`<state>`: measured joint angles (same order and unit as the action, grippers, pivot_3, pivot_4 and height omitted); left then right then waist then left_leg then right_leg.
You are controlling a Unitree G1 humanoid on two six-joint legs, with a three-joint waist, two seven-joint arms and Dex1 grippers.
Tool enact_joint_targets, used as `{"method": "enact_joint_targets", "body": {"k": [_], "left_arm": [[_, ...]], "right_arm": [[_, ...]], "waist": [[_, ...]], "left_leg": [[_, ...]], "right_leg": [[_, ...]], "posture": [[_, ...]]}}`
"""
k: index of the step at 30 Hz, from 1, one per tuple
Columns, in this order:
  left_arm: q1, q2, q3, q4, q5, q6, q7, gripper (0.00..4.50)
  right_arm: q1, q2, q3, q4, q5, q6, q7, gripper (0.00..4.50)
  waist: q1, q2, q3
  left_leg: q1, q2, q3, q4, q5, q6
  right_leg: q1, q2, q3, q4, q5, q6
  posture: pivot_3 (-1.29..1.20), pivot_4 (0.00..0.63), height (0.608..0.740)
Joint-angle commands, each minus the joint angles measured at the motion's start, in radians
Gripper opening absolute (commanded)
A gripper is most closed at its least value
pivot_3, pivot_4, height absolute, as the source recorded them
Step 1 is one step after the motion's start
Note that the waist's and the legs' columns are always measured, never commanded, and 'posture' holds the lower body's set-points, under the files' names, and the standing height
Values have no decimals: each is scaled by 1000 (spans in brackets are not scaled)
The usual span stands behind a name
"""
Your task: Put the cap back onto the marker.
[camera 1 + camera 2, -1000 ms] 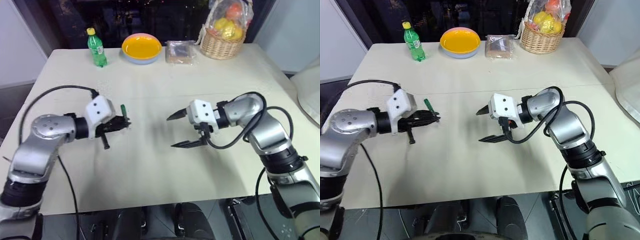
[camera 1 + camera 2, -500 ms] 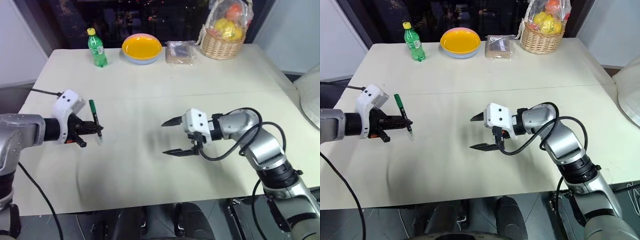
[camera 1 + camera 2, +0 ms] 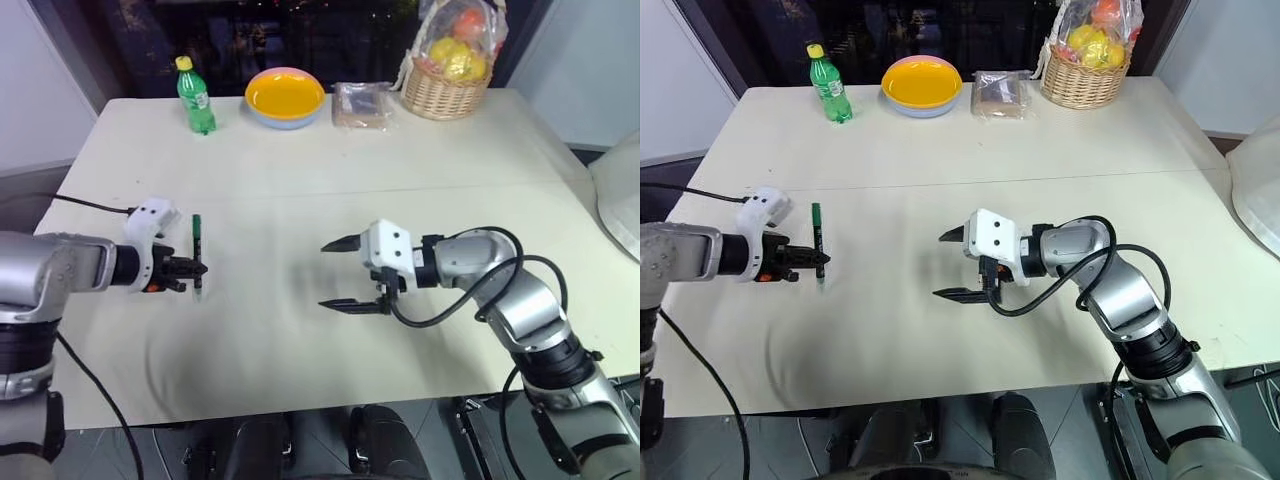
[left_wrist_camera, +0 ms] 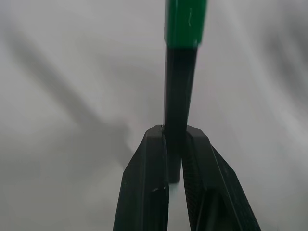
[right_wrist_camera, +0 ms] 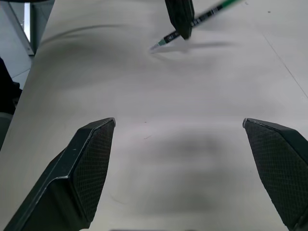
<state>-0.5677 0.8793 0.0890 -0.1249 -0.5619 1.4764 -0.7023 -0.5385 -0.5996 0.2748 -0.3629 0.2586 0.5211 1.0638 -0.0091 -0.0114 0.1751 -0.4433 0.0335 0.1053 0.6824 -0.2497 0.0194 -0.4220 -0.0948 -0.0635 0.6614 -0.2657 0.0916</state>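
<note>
head views: the left gripper (image 3: 196, 268) holds the marker (image 3: 196, 243) at a low slant over the desk (image 3: 300, 190), jaws clamped on its dark shaft. the right gripper (image 3: 340, 274) hangs near mid-desk, jaws spread wide, empty.

left wrist view: the cap (image 4: 186, 21) sits on the marker's end.

right wrist view: the marker's pale end touches the desk.

judgement: capping looks complete; next, set the marker down.

Green bottle (image 3: 194, 96), yellow bowl (image 3: 284, 96), wrapped packet (image 3: 362, 103), fruit basket (image 3: 444, 75) along white table's (image 3: 420, 190) far edge.
</note>
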Motion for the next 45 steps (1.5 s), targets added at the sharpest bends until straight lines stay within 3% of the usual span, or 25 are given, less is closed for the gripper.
{"method": "enact_joint_targets", "body": {"k": [1,2,7,11,16,22,31,37,45], "left_arm": [[-14,-18,-30,44,16,-18,20,0],[-19,-26,-34,57,18,-23,23,0],[-45,-48,-58,104,25,-47,32,2299],[-70,-62,-58,121,24,-45,40,4428],[-71,-77,-20,98,9,-15,61,4478],[-18,-33,104,-61,-55,27,52,4478],[238,81,313,-368,-54,-135,49,4478],[333,45,441,-537,-32,-147,148,4478],[430,-159,674,-908,-85,81,266,4478]], "right_arm": [[5,0,-8,-54,14,9,-22,4402],[8,0,-7,-61,14,13,-26,4402],[18,2,-6,-85,20,34,-46,4500],[22,1,-7,-95,22,43,-55,4500],[23,-2,-7,-98,26,46,-61,4500],[12,-10,-11,-88,34,37,-54,4500],[-128,-18,-53,60,70,-14,30,4500],[-200,-20,-68,201,73,-74,93,4500],[-334,-4,-95,406,90,-89,165,4500]], "waist": [[-1,0,0],[0,0,0],[-1,0,0],[0,0,0],[-1,0,0],[-3,-1,0],[-2,0,0],[-3,-1,0],[-5,0,0]], "left_leg": [[0,0,0,0,0,0],[0,0,0,0,0,0],[0,0,0,0,0,0],[0,0,0,0,0,1],[0,0,0,0,0,1],[0,0,0,0,0,0],[0,0,0,-1,0,0],[0,-1,0,-1,-1,0],[0,-1,0,-1,0,0]], "right_leg": [[0,0,0,0,0,0],[0,0,0,0,0,0],[-1,0,0,0,0,0],[-1,0,0,0,0,0],[-1,0,0,1,0,0],[-1,0,0,1,0,0],[-1,-2,0,1,0,0],[-1,-3,0,0,0,-1],[-1,-3,1,0,0,-1]], "posture": [[0,150,740],[0,150,740],[0,150,740],[0,150,740],[0,150,740],[0,150,740],[0,150,740],[0,150,740],[0,150,740]]}}
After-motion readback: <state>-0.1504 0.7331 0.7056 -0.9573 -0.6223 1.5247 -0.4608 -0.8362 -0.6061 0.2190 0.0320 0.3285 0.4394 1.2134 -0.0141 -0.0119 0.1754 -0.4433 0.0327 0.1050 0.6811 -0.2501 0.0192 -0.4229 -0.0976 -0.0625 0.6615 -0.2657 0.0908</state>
